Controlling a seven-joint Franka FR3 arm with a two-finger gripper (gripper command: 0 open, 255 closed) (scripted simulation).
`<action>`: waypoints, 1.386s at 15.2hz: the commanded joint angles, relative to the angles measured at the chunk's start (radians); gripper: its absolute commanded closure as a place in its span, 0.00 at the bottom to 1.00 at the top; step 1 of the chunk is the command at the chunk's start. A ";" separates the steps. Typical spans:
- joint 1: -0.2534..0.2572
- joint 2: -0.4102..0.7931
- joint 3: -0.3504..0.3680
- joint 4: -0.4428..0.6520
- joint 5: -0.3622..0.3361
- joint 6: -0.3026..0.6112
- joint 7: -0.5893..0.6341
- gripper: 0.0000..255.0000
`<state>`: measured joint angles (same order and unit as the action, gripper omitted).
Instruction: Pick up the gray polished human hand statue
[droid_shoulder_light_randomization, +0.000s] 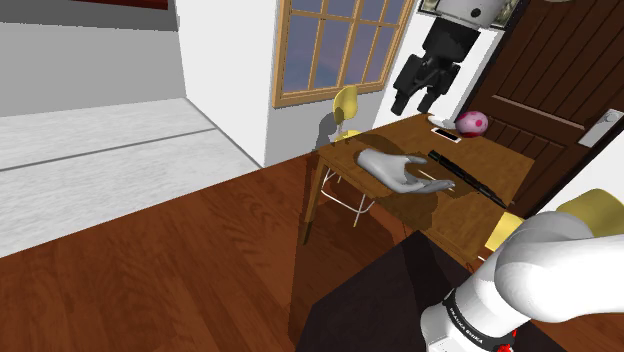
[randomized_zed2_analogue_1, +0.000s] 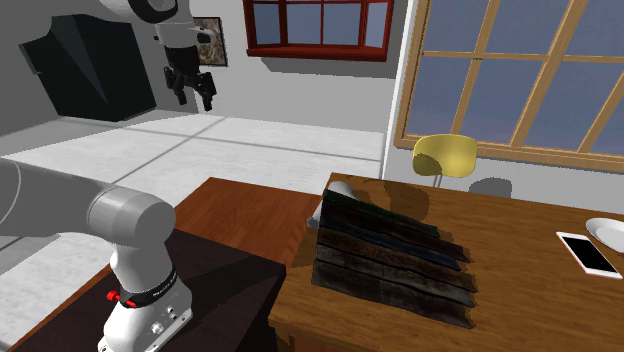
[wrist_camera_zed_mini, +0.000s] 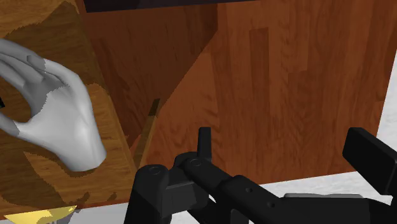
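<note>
The gripper (droid_shoulder_light_randomization: 414, 103) hangs high above the table (droid_shoulder_light_randomization: 398, 135), its fingers standing well apart with nothing between them. The grey hand statue (droid_shoulder_light_randomization: 395, 168) lies flat on the tabletop, well apart from the gripper, its fingertips just beside a long black bar (droid_shoulder_light_randomization: 465, 172). A pink egg (droid_shoulder_light_randomization: 471, 123) sits farther back.

- The shoulder view looks from behind the stand (droid_shoulder_light_randomization: 400, 300) down over the table (droid_shoulder_light_randomization: 400, 135) toward the window (droid_shoulder_light_randomization: 335, 45).
- The second exterior view sits close beside the stand, sharing that table and window.
- The wrist view looks down over the table's edge.
</note>
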<state>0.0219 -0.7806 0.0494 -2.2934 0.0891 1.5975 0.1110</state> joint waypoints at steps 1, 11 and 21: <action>0.000 0.000 0.000 0.000 0.000 0.000 0.000 0.00; -0.052 0.074 -0.172 -0.125 -0.149 0.145 -0.249 0.00; -0.105 0.279 -0.346 -0.131 -0.277 0.331 -0.485 0.00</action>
<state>-0.0787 -0.5300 -0.2778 -2.4213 -0.1758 1.8982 -0.3499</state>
